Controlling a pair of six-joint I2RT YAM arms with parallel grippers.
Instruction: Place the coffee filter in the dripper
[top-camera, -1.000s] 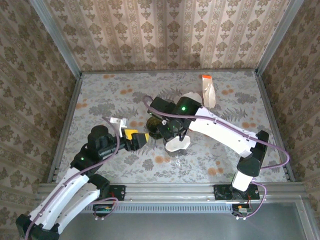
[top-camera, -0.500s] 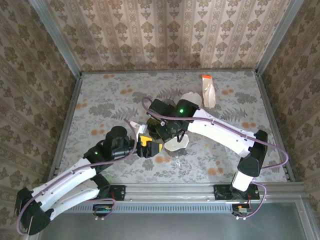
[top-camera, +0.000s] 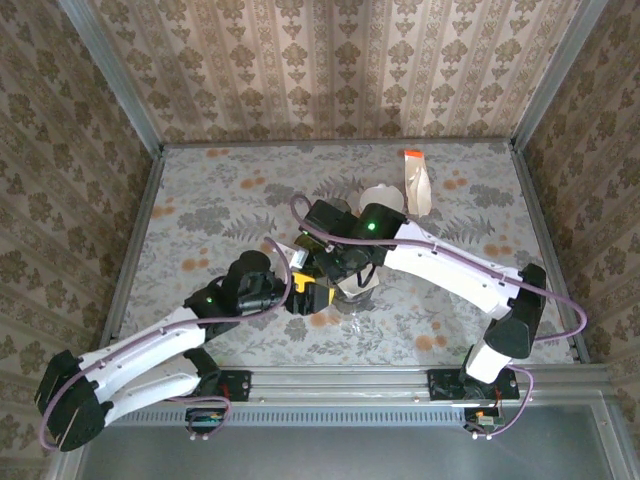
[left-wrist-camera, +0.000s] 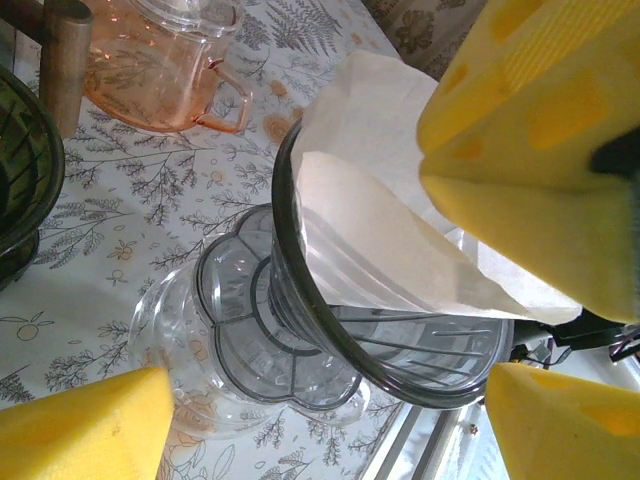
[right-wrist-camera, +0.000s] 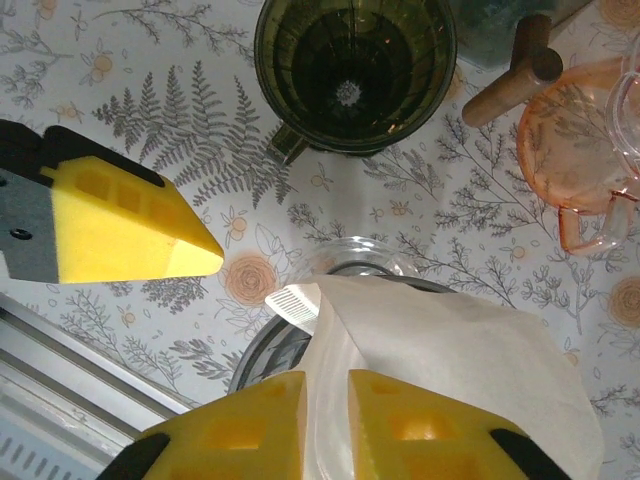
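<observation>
At the middle of the counter (top-camera: 200, 200), near my arm bases, the clear glass dripper (left-wrist-camera: 400, 360) stands with the white coffee filter (left-wrist-camera: 380, 230) partly down inside its dark rim. The filter's upper edge rises above the rim on the far side.

My right hand (right-wrist-camera: 328, 425) is opening to let go of the filter, the paper still between its two yellow fingers directly over the dripper. My left hand (left-wrist-camera: 320, 420) is apart, one finger on each side of the dripper, and I can't tell whether either finger touches the glass.

From above, both hands meet over the dripper (top-camera: 356, 303). A dark green dripper (right-wrist-camera: 350, 70) sits just beyond it, and a pink glass dripper (right-wrist-camera: 580, 160) is off to one side with a wooden handle (right-wrist-camera: 510, 75) between them. A filter pack (top-camera: 417, 185) lies towards the back wall.
</observation>
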